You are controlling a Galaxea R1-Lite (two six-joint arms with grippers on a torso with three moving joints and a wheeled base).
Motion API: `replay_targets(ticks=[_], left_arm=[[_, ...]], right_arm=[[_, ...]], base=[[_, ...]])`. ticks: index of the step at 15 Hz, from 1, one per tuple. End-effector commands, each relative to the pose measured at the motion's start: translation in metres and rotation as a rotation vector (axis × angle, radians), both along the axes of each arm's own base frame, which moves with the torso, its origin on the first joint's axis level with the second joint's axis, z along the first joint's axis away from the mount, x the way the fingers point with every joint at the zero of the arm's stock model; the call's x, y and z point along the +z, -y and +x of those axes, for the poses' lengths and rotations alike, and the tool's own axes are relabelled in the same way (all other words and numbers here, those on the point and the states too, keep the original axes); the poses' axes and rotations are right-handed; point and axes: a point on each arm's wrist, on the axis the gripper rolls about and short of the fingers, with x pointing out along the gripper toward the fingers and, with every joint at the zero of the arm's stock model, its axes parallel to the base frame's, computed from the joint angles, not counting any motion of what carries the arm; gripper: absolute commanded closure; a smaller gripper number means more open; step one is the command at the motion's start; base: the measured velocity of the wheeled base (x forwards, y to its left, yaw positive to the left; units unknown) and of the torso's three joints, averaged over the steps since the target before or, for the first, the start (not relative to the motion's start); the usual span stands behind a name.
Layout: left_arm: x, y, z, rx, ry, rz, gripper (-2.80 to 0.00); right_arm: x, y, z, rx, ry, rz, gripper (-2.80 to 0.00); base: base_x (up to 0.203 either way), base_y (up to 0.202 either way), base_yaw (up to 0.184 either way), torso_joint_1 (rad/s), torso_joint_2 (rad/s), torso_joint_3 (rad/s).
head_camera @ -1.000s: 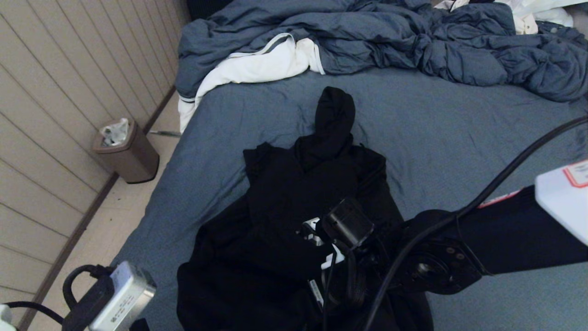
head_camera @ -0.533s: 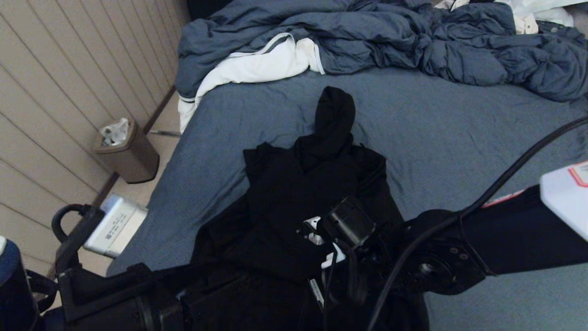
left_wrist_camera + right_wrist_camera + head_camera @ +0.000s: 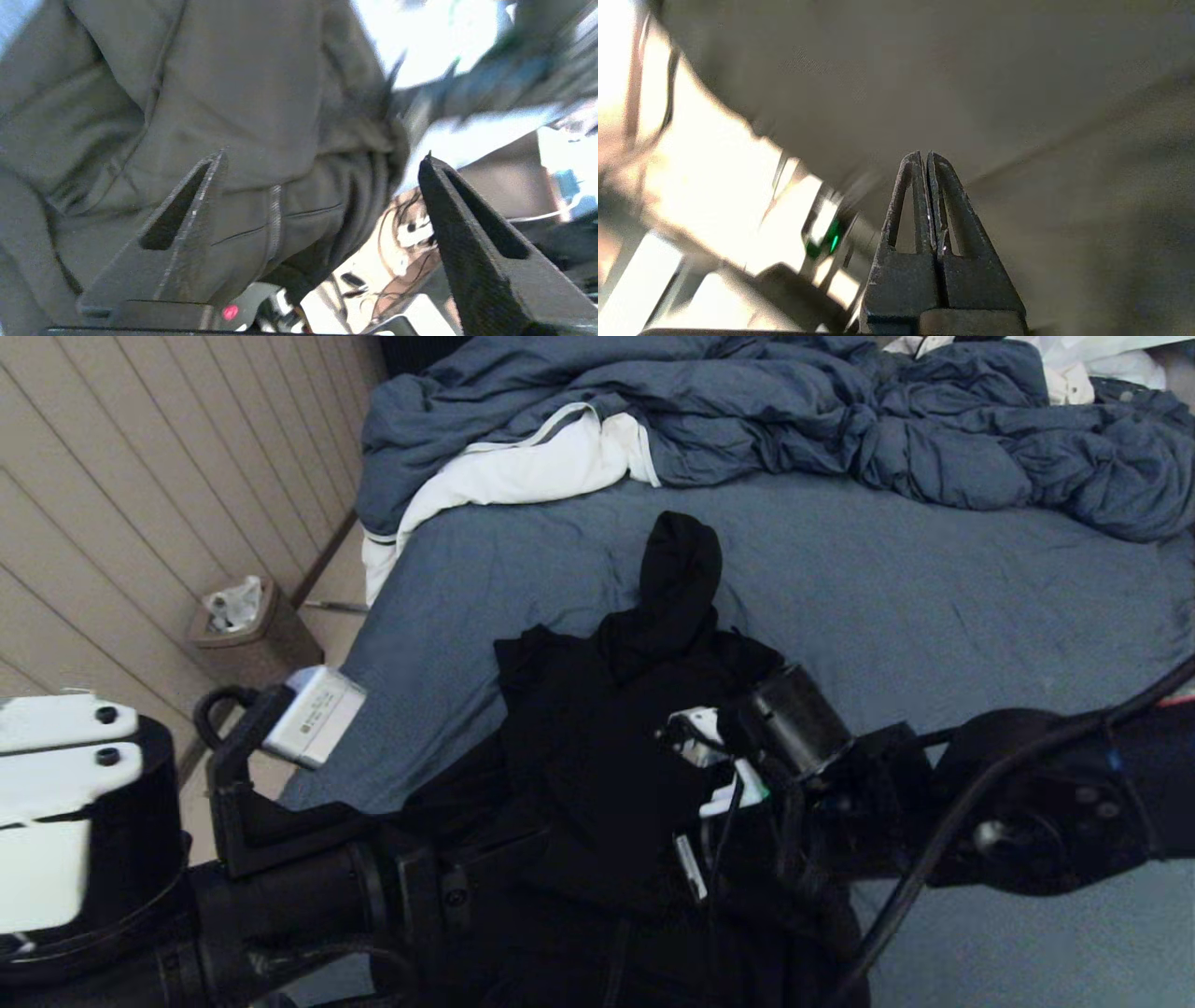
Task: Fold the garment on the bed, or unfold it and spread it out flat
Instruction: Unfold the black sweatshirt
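Observation:
The black hoodie (image 3: 616, 737) lies bunched on the blue-grey sheet of the bed (image 3: 934, 597), its pointed hood (image 3: 681, 560) stretched towards the far side. My left arm (image 3: 308, 887) reaches in low from the left over the hoodie's near part. In the left wrist view my left gripper (image 3: 324, 156) is open, with the hoodie's fabric and zipper (image 3: 274, 219) just beyond its fingers (image 3: 196, 205). My right arm (image 3: 1018, 803) comes in from the right above the hoodie's right side. In the right wrist view my right gripper (image 3: 924, 154) is shut over the fabric (image 3: 1017, 93), with nothing seen between its fingers.
A rumpled blue-grey comforter (image 3: 840, 420) and a white cloth with a dark stripe (image 3: 523, 467) lie at the far end of the bed. A brown waste bin (image 3: 252, 639) stands on the floor by the panelled wall on the left.
My left arm has swung in from the lower left and now lies over the hoodie's near part. My right wrist has lifted and shifted right and farther up the hoodie.

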Motion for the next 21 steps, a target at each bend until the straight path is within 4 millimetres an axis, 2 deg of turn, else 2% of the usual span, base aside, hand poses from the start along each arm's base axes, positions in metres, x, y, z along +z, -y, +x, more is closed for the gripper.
replay_targets(ticks=[1, 3, 6, 7, 12, 13, 16, 19, 21], left_arm=[[-0.02, 0.017, 0.018, 0.014, -0.054, 0.064, -2.8], [-0.033, 0.035, 0.039, 0.025, -0.069, 0.083, -2.8], [-0.048, 0.065, 0.067, -0.007, -0.032, 0.138, -2.8], [-0.046, 0.072, 0.074, -0.02, -0.001, 0.143, -2.8], [-0.058, 0.073, 0.085, -0.029, -0.025, 0.16, -2.8], [-0.054, 0.079, 0.091, -0.037, -0.008, 0.144, -2.8], [-0.041, 0.105, 0.114, -0.046, 0.032, 0.112, -2.8], [-0.062, 0.124, 0.132, -0.043, 0.005, 0.147, -2.8], [-0.066, 0.128, 0.136, -0.033, 0.019, 0.135, -2.8]], right_arm=[[0.025, 0.022, 0.012, -0.075, 0.077, 0.042, 0.0], [0.045, 0.041, 0.032, -0.157, 0.142, 0.066, 0.0], [0.06, 0.044, 0.04, -0.173, 0.167, 0.071, 0.0], [0.061, 0.042, 0.039, -0.167, 0.169, 0.073, 0.0], [0.052, 0.035, 0.038, -0.127, 0.156, 0.037, 0.0], [0.049, 0.034, 0.037, -0.114, 0.153, 0.022, -2.8], [0.049, 0.037, 0.041, -0.126, 0.155, 0.02, -2.8], [0.055, 0.051, 0.053, -0.195, 0.186, 0.022, -2.8], [0.054, 0.055, 0.056, -0.233, 0.196, 0.002, -2.8]], base=[[0.0, 0.0, 0.0, 0.0, 0.0, 0.0], [0.0, 0.0, 0.0, 0.0, 0.0, 0.0], [0.0, 0.0, 0.0, 0.0, 0.0, 0.0], [0.0, 0.0, 0.0, 0.0, 0.0, 0.0], [0.0, 0.0, 0.0, 0.0, 0.0, 0.0], [0.0, 0.0, 0.0, 0.0, 0.0, 0.0], [0.0, 0.0, 0.0, 0.0, 0.0, 0.0], [0.0, 0.0, 0.0, 0.0, 0.0, 0.0], [0.0, 0.0, 0.0, 0.0, 0.0, 0.0]])
